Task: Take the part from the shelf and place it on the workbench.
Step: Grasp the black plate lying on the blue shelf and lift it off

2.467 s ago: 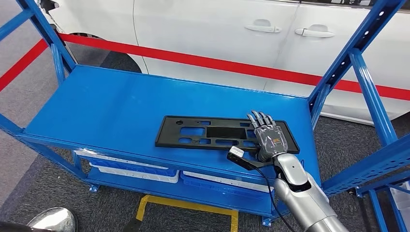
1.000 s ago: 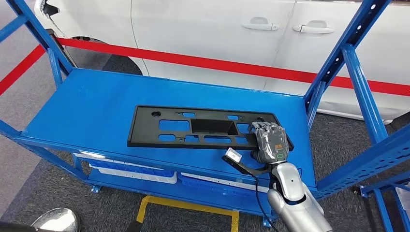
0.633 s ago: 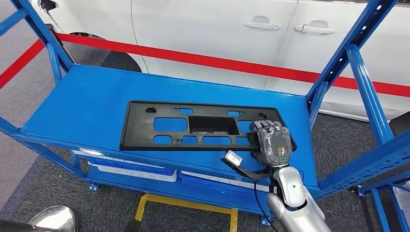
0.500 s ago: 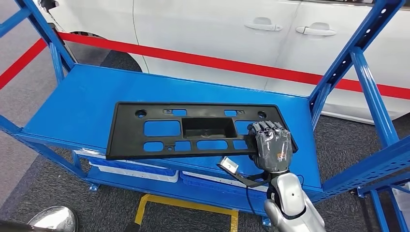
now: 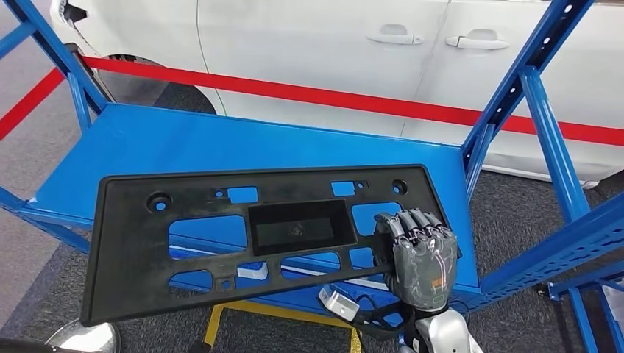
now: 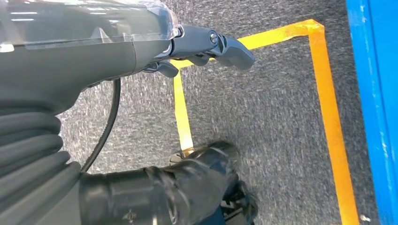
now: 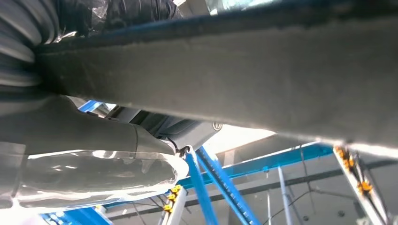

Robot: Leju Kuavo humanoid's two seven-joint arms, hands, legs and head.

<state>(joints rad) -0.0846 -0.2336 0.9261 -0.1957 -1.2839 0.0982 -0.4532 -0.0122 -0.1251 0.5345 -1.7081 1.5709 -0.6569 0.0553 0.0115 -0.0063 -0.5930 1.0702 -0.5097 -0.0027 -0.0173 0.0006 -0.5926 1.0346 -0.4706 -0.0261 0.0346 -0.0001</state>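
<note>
The part is a long black plastic panel (image 5: 221,235) with several cut-outs and a dark recess in its middle. My right hand (image 5: 419,254) grips its right end and holds it up off the blue shelf (image 5: 199,143), tilted with its far end toward me. In the right wrist view the panel's dark edge (image 7: 234,65) runs close across the picture, with my right hand (image 7: 89,140) beneath it. My left hand (image 6: 117,44) hangs over the floor with nothing in it, its fingers (image 6: 225,47) extended.
Blue shelf posts (image 5: 548,140) rise at the right and at the far left (image 5: 55,51). A red barrier strip (image 5: 309,95) and a white car (image 5: 331,44) stand behind the shelf. Yellow floor tape (image 6: 328,117) lies on the grey carpet.
My right hand has lifted the panel off the shelf and drawn it toward me; it now looks much larger and hangs over the shelf's front edge.
</note>
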